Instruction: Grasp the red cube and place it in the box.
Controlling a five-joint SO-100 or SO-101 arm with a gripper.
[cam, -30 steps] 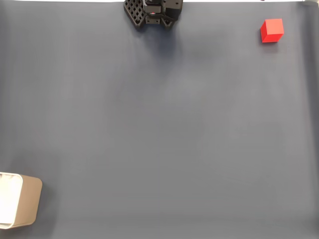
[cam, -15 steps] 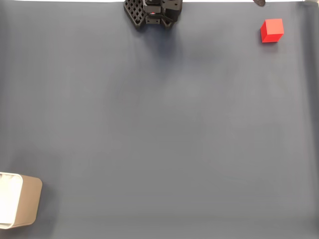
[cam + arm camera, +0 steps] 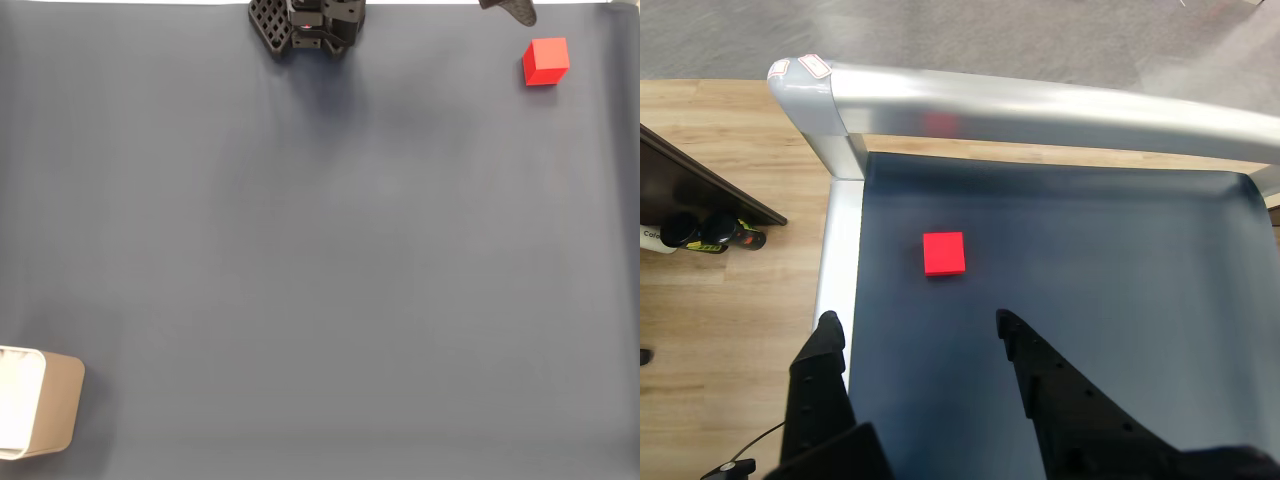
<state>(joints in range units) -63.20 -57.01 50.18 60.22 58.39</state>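
In the fixed view we see the red cube (image 3: 545, 61) sitting alone near the top right corner of the dark grey mat (image 3: 320, 260), and the box (image 3: 38, 400), tan with a white inside, at the lower left edge, well apart from the cube, nearly the whole diagonal away. The arm's black base (image 3: 305, 22) is at top centre; a dark tip of the gripper (image 3: 508, 9) pokes in at the top edge, just up and left of the cube, not touching it. From here we cannot tell the finger state. In the wrist view the gripper (image 3: 918, 325) enters from the bottom with both black fingers (image 3: 1040, 365) spread wide, holding nothing. The red cube (image 3: 944, 253) lies ahead of the tips, roughly on the gap's centreline, slightly toward the right finger, clear of both, faces about square to the view. A silver rail (image 3: 1040, 105) bounds the mat beyond it, wooden floor to the left. We judge this as the approach step: the move ahead is forward and down to straddle the cube, with the rail near enough to mind.
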